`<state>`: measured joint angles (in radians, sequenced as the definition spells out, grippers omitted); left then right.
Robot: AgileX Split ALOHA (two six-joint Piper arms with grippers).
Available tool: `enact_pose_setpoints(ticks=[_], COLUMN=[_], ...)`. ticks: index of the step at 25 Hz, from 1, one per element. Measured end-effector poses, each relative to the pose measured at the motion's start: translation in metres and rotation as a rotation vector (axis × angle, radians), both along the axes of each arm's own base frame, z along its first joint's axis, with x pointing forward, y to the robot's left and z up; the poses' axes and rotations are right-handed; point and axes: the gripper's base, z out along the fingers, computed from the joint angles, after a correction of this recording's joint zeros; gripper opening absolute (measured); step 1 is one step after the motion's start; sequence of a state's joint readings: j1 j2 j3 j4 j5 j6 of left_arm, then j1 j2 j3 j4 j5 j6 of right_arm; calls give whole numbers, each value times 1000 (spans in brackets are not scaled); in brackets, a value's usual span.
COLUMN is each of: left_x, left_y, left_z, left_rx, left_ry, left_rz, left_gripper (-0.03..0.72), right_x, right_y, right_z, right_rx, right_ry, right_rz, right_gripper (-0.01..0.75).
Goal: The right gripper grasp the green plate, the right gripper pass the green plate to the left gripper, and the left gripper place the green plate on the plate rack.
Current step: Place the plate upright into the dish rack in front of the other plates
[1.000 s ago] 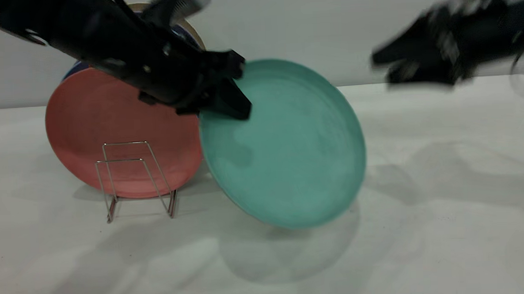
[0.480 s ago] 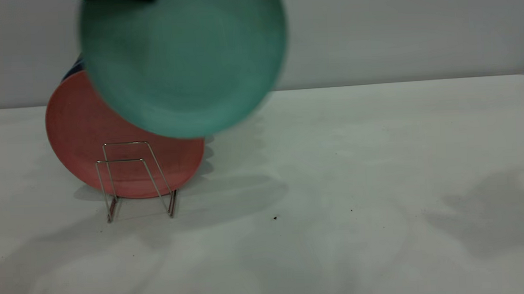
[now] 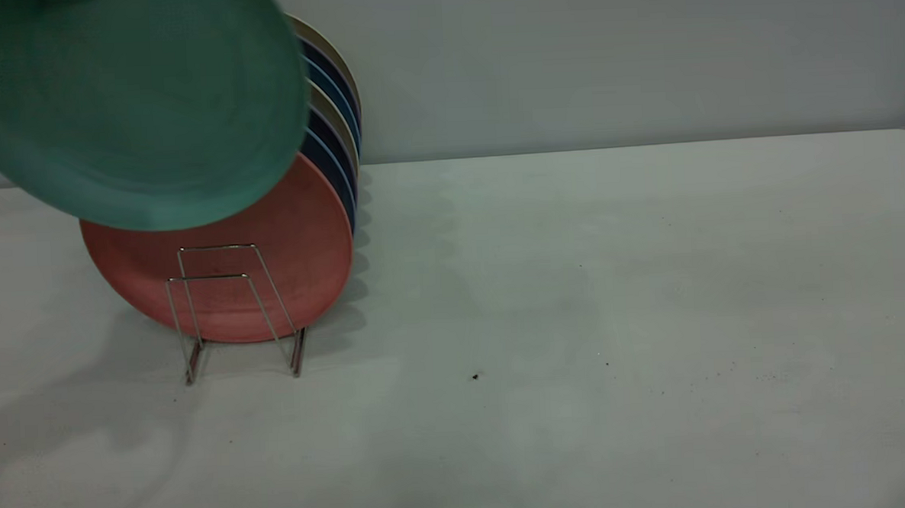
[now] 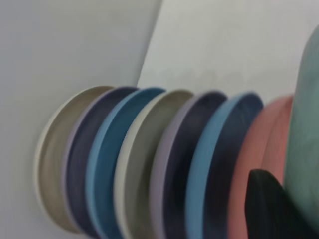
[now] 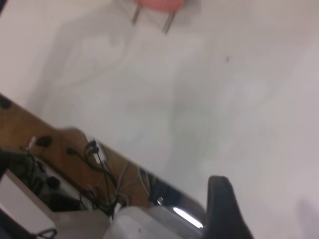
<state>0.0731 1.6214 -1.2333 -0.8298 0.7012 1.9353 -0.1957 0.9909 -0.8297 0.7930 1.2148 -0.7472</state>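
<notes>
The left gripper (image 4: pixel 271 206) shows only one black finger against the rim of the green plate (image 3: pixel 129 108); whether it pinches the plate I cannot tell. The plate is round, matte teal, held in the air above the plate rack (image 3: pixel 233 309). Half a second ago it was more to the right. The pink plate (image 3: pixel 224 264) and other plates stand in the rack behind.

The green plate (image 3: pixel 129 108) hangs tilted above the plate rack (image 3: pixel 233 309).
</notes>
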Motion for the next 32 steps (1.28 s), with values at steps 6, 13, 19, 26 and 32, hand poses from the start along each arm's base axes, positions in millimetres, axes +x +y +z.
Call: enact_pose_setpoints(ticks=[6,13,19,26,32], left_x=[-1,0,6,9,12], left_y=[3,3,4,-17,-19], left_z=[1,-1,-15,-24,-28], left_rx=[150,154,197,249,256], left_ry=[-80,-77,-46,-52,-53], left_rz=[-143,-148,-164,-234,-231], left_gripper=[104,104,104,104,104], right_x=[-57,-103,-131,-144,-144], right_y=[3,-5,-8,-11,-12], right_z=[-24,-32,-29,-29,-29], right_rx=[-84,-249,-316,-364,-373], right_ry=[15,-55,-160,-210,-213], right_rz=[-83,-246,-345,-406,-415], right_gripper=[483,483,483,483,483])
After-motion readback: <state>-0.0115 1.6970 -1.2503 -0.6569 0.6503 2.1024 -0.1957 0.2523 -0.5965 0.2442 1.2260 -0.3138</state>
